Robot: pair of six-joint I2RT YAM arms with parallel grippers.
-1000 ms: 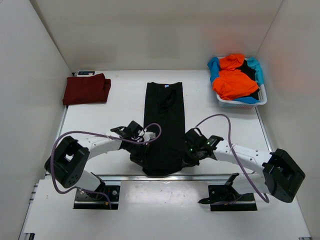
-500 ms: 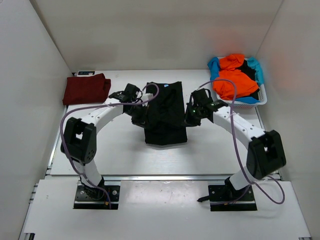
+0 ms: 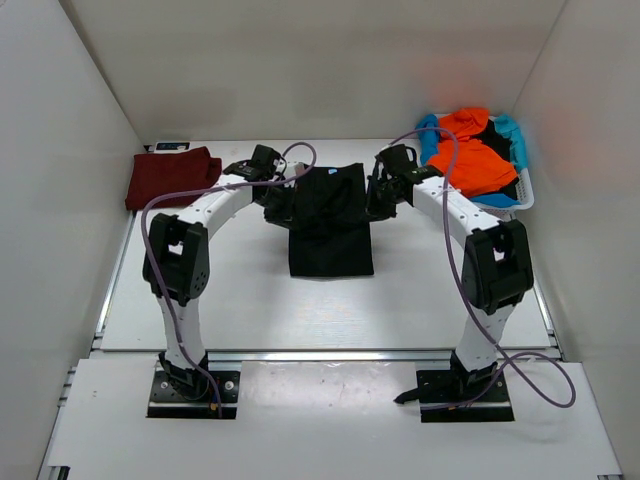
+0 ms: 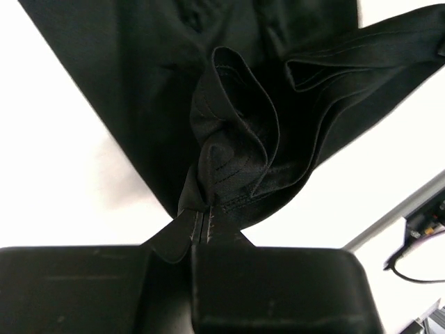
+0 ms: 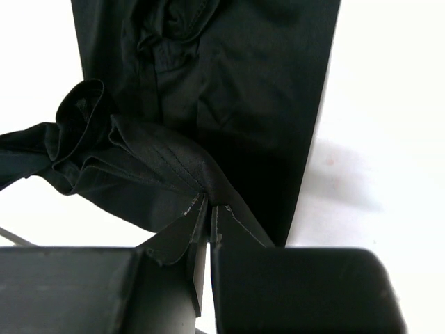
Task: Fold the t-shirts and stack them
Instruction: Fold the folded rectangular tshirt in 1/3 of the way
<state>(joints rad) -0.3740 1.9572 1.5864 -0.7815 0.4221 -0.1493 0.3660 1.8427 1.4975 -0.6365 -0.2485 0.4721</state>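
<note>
On table (image 3: 230,300), mid-far, centre t-shirt (image 3: 330,235) laid doubled over itself. Left edge pinched by left gripper (image 3: 281,207), right edge by right gripper (image 3: 377,205). At far-left corner, folded t-shirt (image 3: 172,178) placed, well apart from centre t-shirt. At far-right corner, basket (image 3: 482,207) set, near right gripper; heaped t-shirts (image 3: 468,160) piled in it, spilled over rim.

Robot lab test cell tbh: plain white panel walls (image 3: 300,70) boxing in a white table (image 3: 230,300), 2 cabled arms (image 3: 215,205) bolted to base plates (image 3: 195,392) at its near edge.
</note>
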